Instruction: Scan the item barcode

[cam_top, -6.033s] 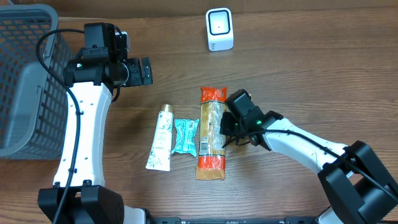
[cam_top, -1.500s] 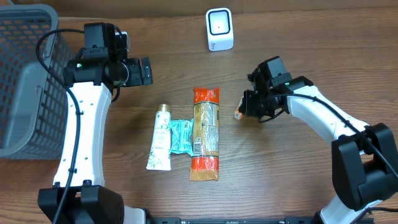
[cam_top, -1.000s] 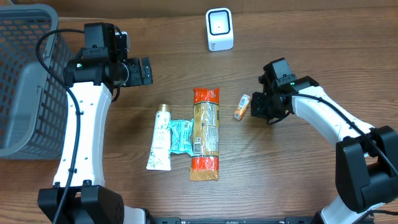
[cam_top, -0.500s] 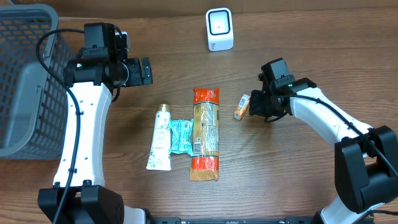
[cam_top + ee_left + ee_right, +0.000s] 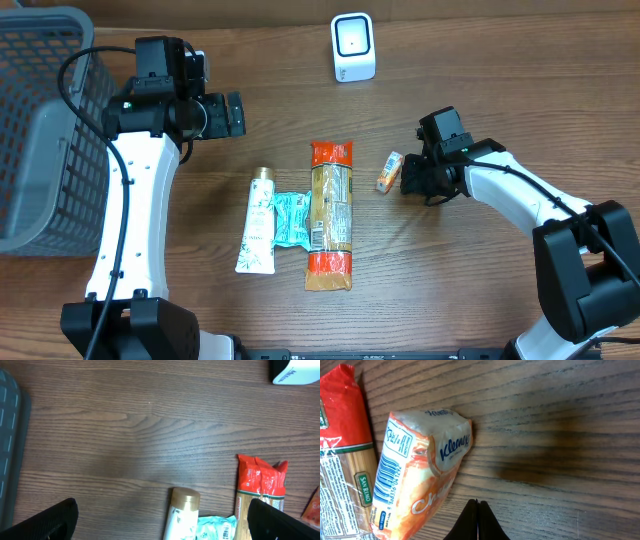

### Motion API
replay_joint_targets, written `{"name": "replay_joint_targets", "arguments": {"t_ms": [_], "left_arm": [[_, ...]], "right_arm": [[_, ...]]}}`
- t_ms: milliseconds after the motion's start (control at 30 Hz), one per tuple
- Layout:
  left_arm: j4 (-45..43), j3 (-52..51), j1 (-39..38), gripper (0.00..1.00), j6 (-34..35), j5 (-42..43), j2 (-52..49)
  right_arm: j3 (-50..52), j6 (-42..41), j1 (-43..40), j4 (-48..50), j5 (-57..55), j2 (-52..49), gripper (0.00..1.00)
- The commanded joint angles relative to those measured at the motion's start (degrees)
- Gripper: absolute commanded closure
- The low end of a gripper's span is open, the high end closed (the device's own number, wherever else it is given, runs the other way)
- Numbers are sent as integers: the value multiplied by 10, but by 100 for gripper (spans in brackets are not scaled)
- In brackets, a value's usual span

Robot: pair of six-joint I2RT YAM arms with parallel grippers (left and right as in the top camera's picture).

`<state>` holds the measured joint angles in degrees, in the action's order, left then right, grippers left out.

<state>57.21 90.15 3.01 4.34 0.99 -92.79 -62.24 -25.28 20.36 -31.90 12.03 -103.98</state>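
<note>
Standing at the surface's left edge is a grey basket [image 5: 40, 120]. A "San Remo" pasta pack [image 5: 330, 215] lies mid-surface; the white scanner [image 5: 353, 47] sits near the far edge. The small orange Kleenex pack [image 5: 420, 485], barcode showing, lies just right of the pasta, with the right jaws closed and empty just beside it; the left jaws gape wide, empty.

Illumination was even and diffuse, from above. Shadows on the counter [image 5: 500, 60] were soft. In the right wrist view a blurred shadow lay beside the tissue pack [image 5: 420, 470], whose print was sharp.
</note>
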Motion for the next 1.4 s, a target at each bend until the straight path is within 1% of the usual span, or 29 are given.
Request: {"name": "replay_joint_targets", "arguments": {"t_ms": [0,233,500,633,700,733,767,833,867,900,1033,1133,1167,1200,1233,1333,1367], "left_arm": [[-2,7,-4,0,8,-3,3],[-2,7,-4,0,8,-3,3],[-2,7,-4,0,8,-3,3],[-2,7,-4,0,8,-4,3],[-2,7,-8,0,8,-3,3],[-2,7,-8,0,8,-3,3],[-2,7,-8,0,8,-3,3],[-2,7,-8,0,8,-3,3],[-2,7,-8,0,8,-3,3],[-2,7,-8,0,8,-3,3],[-2,7,-7,0,8,-3,3],[-2,7,-8,0,8,-3,3],[-2,7,-8,0,8,-3,3],[-2,7,-8,0,8,-3,3],[-2,7,-8,0,8,-3,3],[-2,7,-8,0,8,-3,3],[-2,7,-8,0,8,-3,3]], "right_arm": [[-2,-2,3,4,7,10,96],[-5,-2,5,44,92,10,96],[-4,-3,46,134,79,10,96],[-5,-2,63,146,41,10,96],[-11,-3,59,152,54,15,95],[-18,-3,53,151,69,20,91],[-28,-3,43,151,89,28,82],[-43,-3,24,151,119,42,56],[-50,-5,12,150,133,50,40],[-54,-11,1,145,139,56,36],[-53,-24,-34,94,131,60,36],[-53,-24,-39,46,108,45,34],[-52,-24,-39,39,106,37,28],[-52,-24,-36,37,106,28,3],[-52,-24,-35,38,105,22,0],[-52,-24,-31,47,105,-1,0],[-52,-30,-31,51,105,-9,11]]}}
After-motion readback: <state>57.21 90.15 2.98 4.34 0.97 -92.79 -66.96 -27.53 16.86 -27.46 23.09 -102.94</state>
